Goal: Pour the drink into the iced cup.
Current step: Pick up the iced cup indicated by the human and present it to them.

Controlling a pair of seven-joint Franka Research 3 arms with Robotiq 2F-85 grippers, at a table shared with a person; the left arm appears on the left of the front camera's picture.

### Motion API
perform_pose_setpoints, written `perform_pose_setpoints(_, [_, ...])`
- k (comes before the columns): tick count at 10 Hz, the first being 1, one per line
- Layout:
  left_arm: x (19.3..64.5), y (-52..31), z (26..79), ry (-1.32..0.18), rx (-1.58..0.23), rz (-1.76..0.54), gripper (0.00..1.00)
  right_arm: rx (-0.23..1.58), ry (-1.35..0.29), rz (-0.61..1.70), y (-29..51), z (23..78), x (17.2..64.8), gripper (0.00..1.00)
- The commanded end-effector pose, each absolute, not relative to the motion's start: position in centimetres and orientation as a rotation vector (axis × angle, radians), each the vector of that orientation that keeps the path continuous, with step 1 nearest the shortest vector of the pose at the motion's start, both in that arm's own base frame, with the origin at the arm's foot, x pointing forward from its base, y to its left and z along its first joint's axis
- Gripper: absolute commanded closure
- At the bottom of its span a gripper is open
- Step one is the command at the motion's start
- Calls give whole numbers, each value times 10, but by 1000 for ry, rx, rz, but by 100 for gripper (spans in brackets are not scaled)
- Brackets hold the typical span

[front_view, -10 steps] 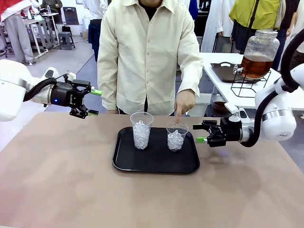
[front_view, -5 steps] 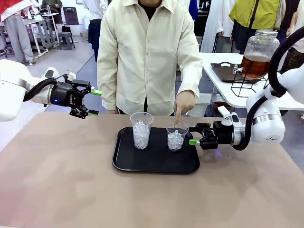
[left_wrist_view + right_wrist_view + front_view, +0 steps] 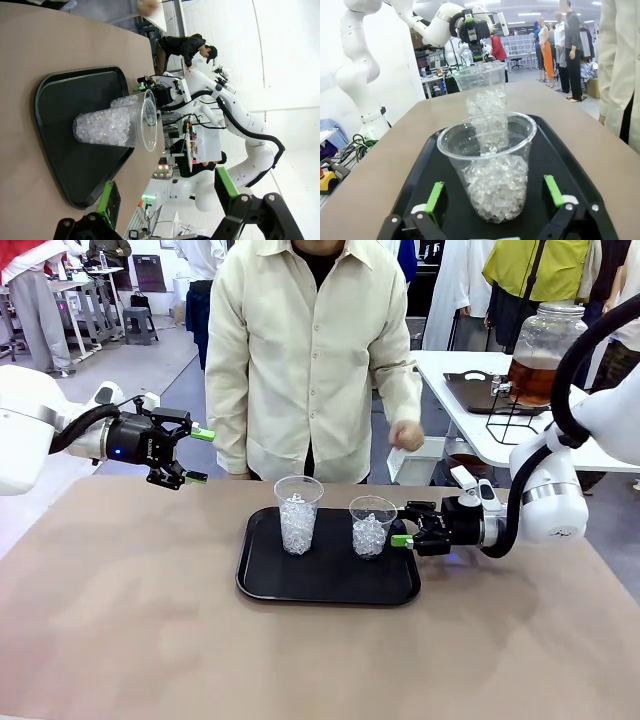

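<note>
Where the front view shows the left jaws and the right jaws released, we find the right jaws just beside the shorter iced cup (image 3: 371, 528) on the black tray (image 3: 330, 587). The drink (image 3: 538, 380) waits in a glass jar (image 3: 548, 328) on the rear desk (image 3: 450, 368).

Left wrist view: the taller iced cup (image 3: 112, 125) stands nearer.

Right wrist view: the green pads (image 3: 434, 196) flank the shorter cup without touching it. We judge it best to centre them, then close gently.

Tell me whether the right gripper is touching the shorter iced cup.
Apart. The right wrist view shows the right gripper open around the shorter iced cup, with black tray visible between each green pad and the cup wall.
</note>
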State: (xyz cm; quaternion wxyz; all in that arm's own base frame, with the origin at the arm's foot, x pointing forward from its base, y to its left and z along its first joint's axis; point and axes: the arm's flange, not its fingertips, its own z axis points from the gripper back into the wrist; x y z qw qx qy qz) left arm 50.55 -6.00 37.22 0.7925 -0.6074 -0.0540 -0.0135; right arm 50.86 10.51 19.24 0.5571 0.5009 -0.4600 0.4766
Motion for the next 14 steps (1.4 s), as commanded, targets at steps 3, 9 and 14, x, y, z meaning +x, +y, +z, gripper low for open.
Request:
perform_pose_setpoints(3, [505, -60, 373, -118, -1300, -33, 0, 1184, -1107, 1112, 123, 192, 518, 0])
perform_pose_setpoints(9, [505, -60, 373, -118, -1300, -33, 0, 1248, -1045, 1107, 153, 192, 524, 0])
perform_pose_setpoints(14, [505, -60, 373, -118, -1300, -33, 0, 1277, -1027, 1123, 155, 193, 521, 20])
